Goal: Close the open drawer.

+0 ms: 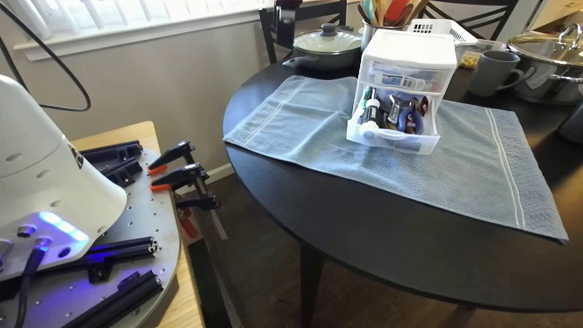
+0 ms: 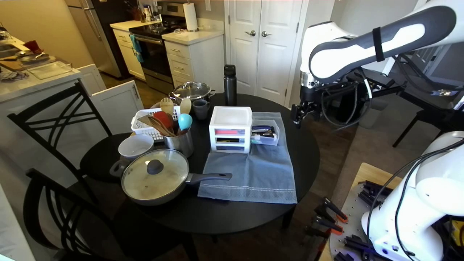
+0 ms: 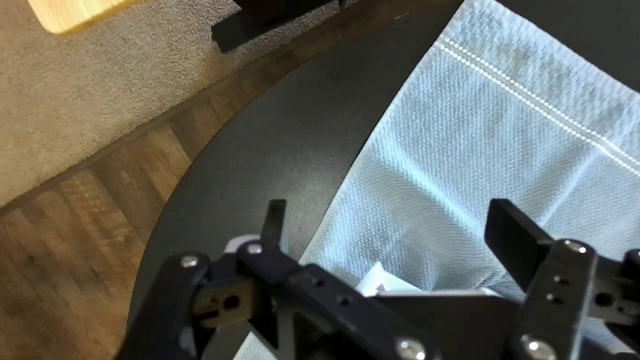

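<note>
The tool (image 3: 389, 212), jaws wide apart and empty, hangs near the edge of the table (image 1: 364, 218) toward which the open drawer (image 1: 392, 142) juts, where an off-centre push could twist the cabinet (image 1: 410, 45) if the towel (image 1: 455, 171) beneath slips.

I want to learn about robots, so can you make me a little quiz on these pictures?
1. True or false: the open drawer has things in it.
2. What lies right under the white drawer unit? a) a chair, b) the blue-grey towel, c) the frying pan.
3. Fill in: in the wrist view, the jaws stand ____ (apart or together).

Key: 1. True. 2. b. 3. Apart.
</note>
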`<state>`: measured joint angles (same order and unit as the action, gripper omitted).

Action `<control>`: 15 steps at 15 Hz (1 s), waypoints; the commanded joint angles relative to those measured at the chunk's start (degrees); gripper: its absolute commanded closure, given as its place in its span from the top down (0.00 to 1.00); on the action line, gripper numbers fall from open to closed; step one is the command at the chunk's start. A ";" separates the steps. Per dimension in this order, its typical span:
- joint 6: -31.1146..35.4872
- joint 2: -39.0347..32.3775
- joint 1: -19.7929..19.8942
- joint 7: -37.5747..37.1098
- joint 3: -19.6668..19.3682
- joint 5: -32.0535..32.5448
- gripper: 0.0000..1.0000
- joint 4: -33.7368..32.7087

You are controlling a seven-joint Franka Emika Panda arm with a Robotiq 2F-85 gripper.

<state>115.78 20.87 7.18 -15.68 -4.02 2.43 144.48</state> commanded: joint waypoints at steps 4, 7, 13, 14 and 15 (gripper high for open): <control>10.89 -9.52 5.18 -13.57 0.02 4.05 1.00 1.57; 16.45 -14.11 6.02 -20.03 -0.74 4.35 1.00 1.39; 19.18 -17.72 4.76 -26.34 -3.08 3.48 1.00 1.17; 19.39 -18.21 4.74 -26.80 -3.29 3.47 1.00 1.15; 19.40 -18.36 4.74 -27.09 -3.37 3.46 1.00 1.08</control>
<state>135.26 2.50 12.76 -42.75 -6.54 5.85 145.62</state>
